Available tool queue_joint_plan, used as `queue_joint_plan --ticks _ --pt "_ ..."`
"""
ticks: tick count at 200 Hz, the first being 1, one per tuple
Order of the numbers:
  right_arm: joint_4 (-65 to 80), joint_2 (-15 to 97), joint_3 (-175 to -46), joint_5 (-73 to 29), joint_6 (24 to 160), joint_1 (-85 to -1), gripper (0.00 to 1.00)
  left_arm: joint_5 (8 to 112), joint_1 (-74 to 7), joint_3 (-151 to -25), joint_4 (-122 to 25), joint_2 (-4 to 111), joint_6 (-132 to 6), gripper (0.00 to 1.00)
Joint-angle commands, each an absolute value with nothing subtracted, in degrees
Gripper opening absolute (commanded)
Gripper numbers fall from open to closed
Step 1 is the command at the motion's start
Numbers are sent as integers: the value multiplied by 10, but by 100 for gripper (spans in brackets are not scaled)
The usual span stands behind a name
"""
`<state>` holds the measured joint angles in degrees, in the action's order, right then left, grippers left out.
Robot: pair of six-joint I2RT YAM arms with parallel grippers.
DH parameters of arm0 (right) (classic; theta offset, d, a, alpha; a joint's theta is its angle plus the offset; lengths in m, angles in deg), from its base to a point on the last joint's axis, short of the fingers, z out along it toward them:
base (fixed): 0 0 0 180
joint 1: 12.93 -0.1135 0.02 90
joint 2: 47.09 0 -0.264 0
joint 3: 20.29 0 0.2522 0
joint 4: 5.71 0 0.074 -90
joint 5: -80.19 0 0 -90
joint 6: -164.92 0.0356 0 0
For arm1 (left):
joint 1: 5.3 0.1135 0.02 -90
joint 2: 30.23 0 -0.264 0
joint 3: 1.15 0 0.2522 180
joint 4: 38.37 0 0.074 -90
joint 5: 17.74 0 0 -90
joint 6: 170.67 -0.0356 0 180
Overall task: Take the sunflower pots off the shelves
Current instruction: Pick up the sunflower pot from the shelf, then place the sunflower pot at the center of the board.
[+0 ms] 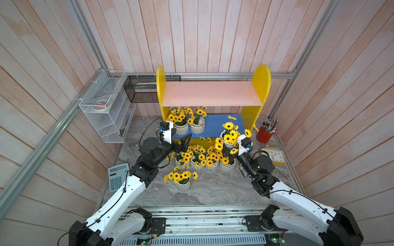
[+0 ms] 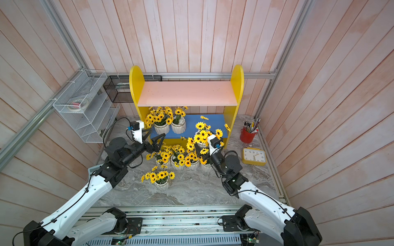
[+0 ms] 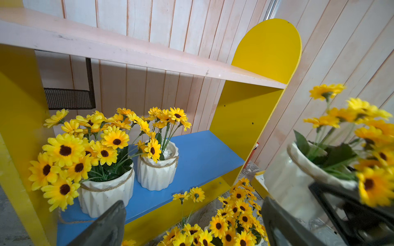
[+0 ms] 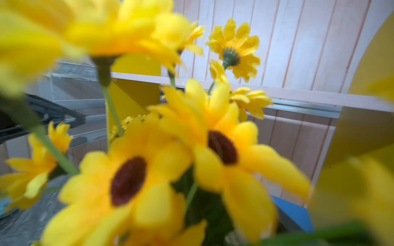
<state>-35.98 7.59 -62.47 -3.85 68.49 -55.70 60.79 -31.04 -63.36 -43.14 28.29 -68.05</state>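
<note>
Two sunflower pots (image 1: 181, 129) sit just ahead of the left claw (image 2: 157, 132), spread empty to fit one; the right claw (image 1: 227, 147) clasps a third pot (image 3: 287, 176).

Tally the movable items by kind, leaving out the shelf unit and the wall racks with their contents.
Sunflower pots: 8
Calculator: 1
Clock: 1
Pencil cup: 1
Total: 11

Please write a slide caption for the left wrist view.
Two sunflower pots stand on the blue lower board, under the pink upper board.
</note>
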Motion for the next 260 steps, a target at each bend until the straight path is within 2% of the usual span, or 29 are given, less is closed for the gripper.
queue_joint_plan --ticks 1,36,66,95,154,211,260 --pt "-368 33 -585 27 669 -630 0 616 -314 -623 -425 272 -689 100" --pt "-361 2 -500 90 688 -752 0 624 -321 -622 -428 272 -696 100" --pt "-437 65 -447 131 739 -824 0 630 -322 -618 -425 270 -697 100" --pt "-634 201 -403 129 762 -827 0 629 -323 -621 -427 277 -699 100" --pt "-954 504 -426 177 715 -833 0 643 -324 -614 -423 261 -714 100" --pt "-955 652 -510 170 760 -831 0 644 -324 -613 -423 258 -717 100" --pt "-955 713 -534 177 782 -833 0 641 -325 -614 -422 260 -719 100"
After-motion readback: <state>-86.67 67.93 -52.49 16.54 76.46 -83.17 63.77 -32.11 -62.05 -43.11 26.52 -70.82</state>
